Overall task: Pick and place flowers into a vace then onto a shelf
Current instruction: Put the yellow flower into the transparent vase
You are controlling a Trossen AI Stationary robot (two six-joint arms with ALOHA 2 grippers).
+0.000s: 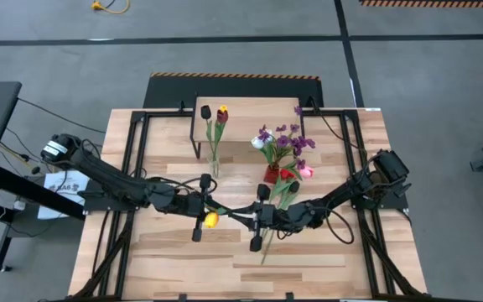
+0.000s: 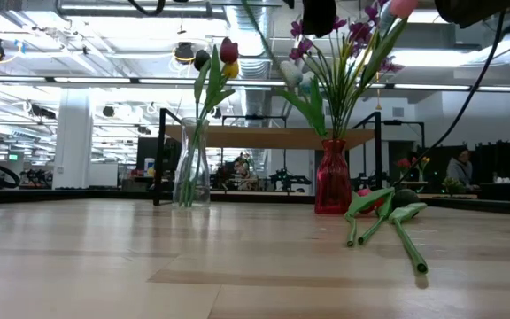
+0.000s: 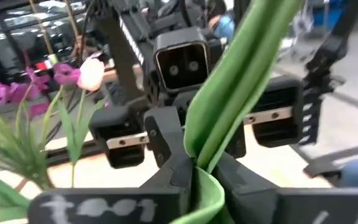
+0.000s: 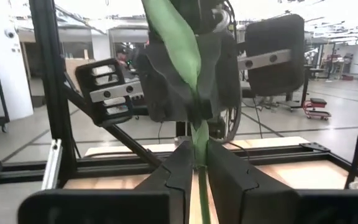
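A yellow tulip [image 1: 211,220] hangs in the air between my two grippers, and both are shut on its green stem. My left gripper [image 1: 201,206] is beside the head, and my right gripper [image 1: 262,216] is farther along the stem. They face each other at close range. A clear vase [image 1: 215,164] with red, yellow and dark tulips stands in front of the shelf [image 1: 254,113]. A red vase [image 1: 272,174] holds purple sprigs, a white tulip and a pink one. More flowers [image 2: 388,217] lie flat on the table beside the red vase. My left gripper [image 3: 197,171] pinches the yellow tulip's stem and a folded leaf [image 3: 207,158] between its two fingers. It comes level from the table's left, and the tulip is clear of the table. My right gripper [image 4: 198,163] pinches the thin stem [image 4: 199,149] between its two fingers, level from the table's right. The leaf runs on toward the left gripper.
Black frame rails [image 1: 132,168] run along the table's left and right sides. The shelf [image 2: 282,137] stands on thin black legs at the far edge, behind both vases. Bare wood lies at the near side [image 1: 225,268]. A loose stem [image 1: 268,243] reaches toward the near edge.
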